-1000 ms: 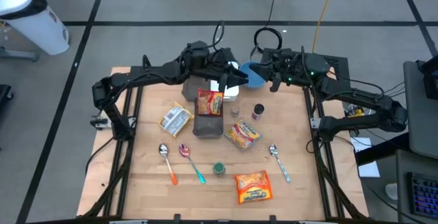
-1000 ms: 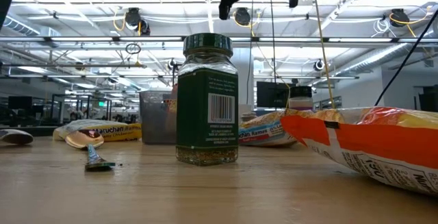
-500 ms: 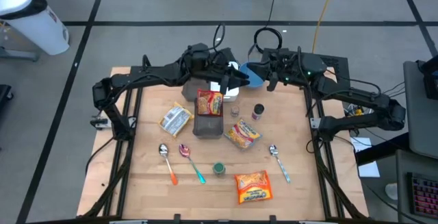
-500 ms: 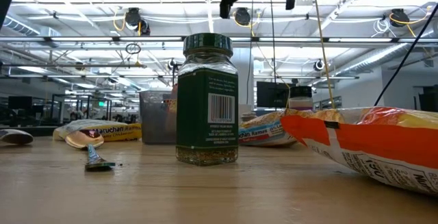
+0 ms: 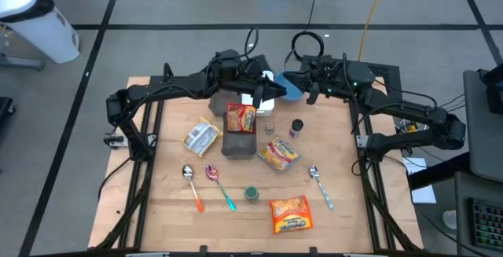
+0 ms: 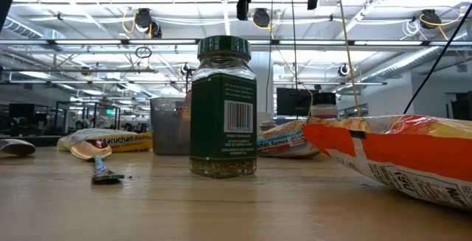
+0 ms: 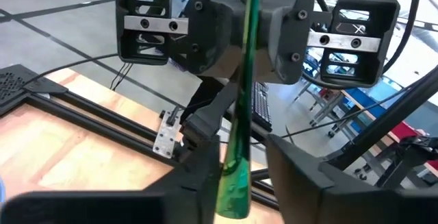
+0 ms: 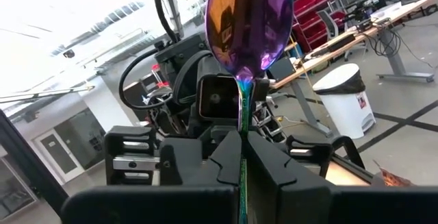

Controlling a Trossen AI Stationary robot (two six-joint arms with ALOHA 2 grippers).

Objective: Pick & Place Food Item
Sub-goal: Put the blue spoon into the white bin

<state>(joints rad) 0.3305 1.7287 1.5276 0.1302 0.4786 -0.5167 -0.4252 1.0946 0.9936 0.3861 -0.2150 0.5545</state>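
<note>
A spoon with a purple bowl point(image 8: 250, 22) and a green handle point(image 7: 241, 101) stands upright above the table's far middle, bowl up. My right gripper point(image 8: 243, 148) is shut on it; in the high view it is near the blue bowl point(image 5: 295, 92). My left gripper point(image 7: 243, 176) faces it, level and open. Its fingers stand on either side of the handle's lower end point(image 7: 233, 196); whether one touches it I cannot tell. A red food packet point(image 5: 241, 119) leans in a grey container point(image 5: 238, 147). My right gripper pinches the spoon's green handle point(image 8: 243, 131) between its two shut fingers, which come roughly level from the table's right and lie across it. The spoon is lifted clear and upright, with the bowl above the fingers and the handle's free end hanging below them.
On the wooden table lie more packets point(image 5: 202, 137) point(image 5: 278, 152) point(image 5: 289, 214), three spoons point(image 5: 191, 185) point(image 5: 220, 186) point(image 5: 319, 186), a green-lidded jar point(image 6: 223, 108) and two small jars point(image 5: 269, 127) point(image 5: 296, 127). Black frame rails run along the table's left and right sides.
</note>
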